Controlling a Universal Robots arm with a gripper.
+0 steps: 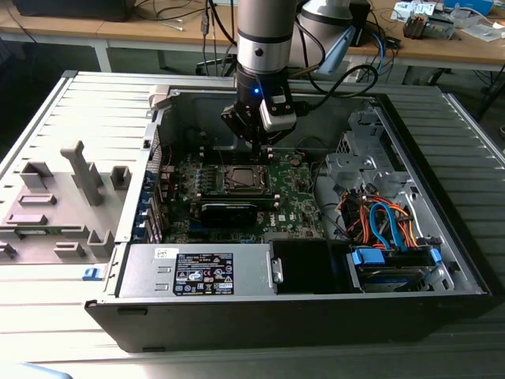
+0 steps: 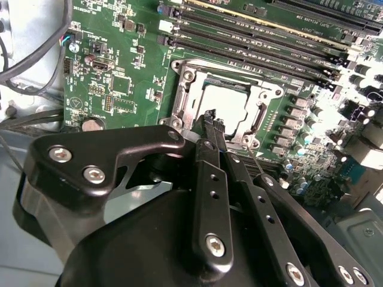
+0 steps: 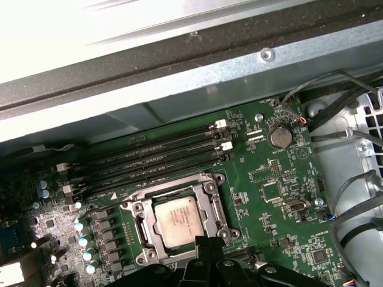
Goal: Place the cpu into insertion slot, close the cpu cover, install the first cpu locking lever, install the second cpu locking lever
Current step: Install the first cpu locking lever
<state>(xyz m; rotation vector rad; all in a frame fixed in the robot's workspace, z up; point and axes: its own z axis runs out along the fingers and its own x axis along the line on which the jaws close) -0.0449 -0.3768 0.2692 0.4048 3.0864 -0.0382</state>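
Observation:
The cpu (image 3: 175, 221), a silver-grey square chip, lies flat inside the insertion slot (image 3: 136, 210) on the green motherboard; in the second wrist view the cpu (image 2: 224, 106) shows bright in the socket's window. The cpu cover (image 3: 214, 206), a silvery frame, lies down around the chip, and the cover (image 2: 187, 98) also shows in the second wrist view. My gripper (image 1: 259, 142) hangs just above the socket's edge in the exterior view, not touching it. Its black fingers (image 2: 210, 173) meet at the tips, shut on nothing. The gripper (image 3: 206, 242) tips sit beside the socket's border.
Long black memory slots (image 3: 155, 158) run beside the socket. A black card (image 1: 229, 212) lies on the near side, with the power supply (image 1: 197, 272) in front. Orange and blue cables (image 1: 387, 221) fill the case's right. A grey fixture (image 1: 63, 197) lies outside on the exterior view's left.

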